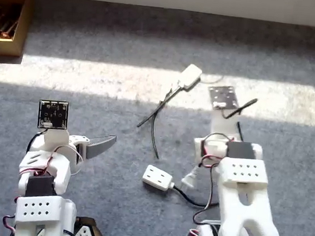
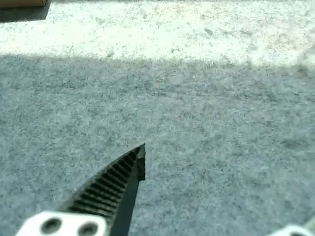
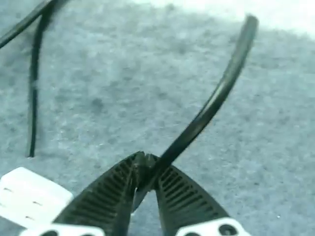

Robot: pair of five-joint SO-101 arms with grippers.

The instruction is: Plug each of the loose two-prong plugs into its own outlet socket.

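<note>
Seeing grey carpet (image 1: 115, 217) as the whole work surface, with a sunlit band across its far part.

Right arm (image 1: 244, 176): front-right of the carpet, wrist out toward the sunlit band. The right gripper (image 3: 142, 164) has its jaws pressed together at the tips, pinching a black cord (image 3: 206, 110) that arcs up and away from it. That cord belongs to the two-prong plug.

Left arm (image 1: 42, 185): front-left of the carpet. The left gripper (image 1: 99, 143) points toward the carpet's middle over bare pile. Its jaws are spread: the left wrist view has one ribbed finger (image 2: 115, 187) on its own with a wide gap beside it, and nothing is held.

Wooden box (image 1: 10, 20): far-left corner, well apart from everything else.

White adapter (image 1: 190, 76): lies in the sunlit band, far-centre. Thin black leads (image 1: 155, 115) trail from it toward the carpet's middle.

Outlet block (image 1: 158, 178): white, flat on the carpet, front-centre between the two arms. It also shows in the right wrist view (image 3: 29, 199), near the pinched jaws.

Two-prong plug (image 1: 189, 180): white, hanging by its cord from the right gripper, beside the outlet block, not seated in it. Black cord runs from the block toward the right arm's base.
</note>
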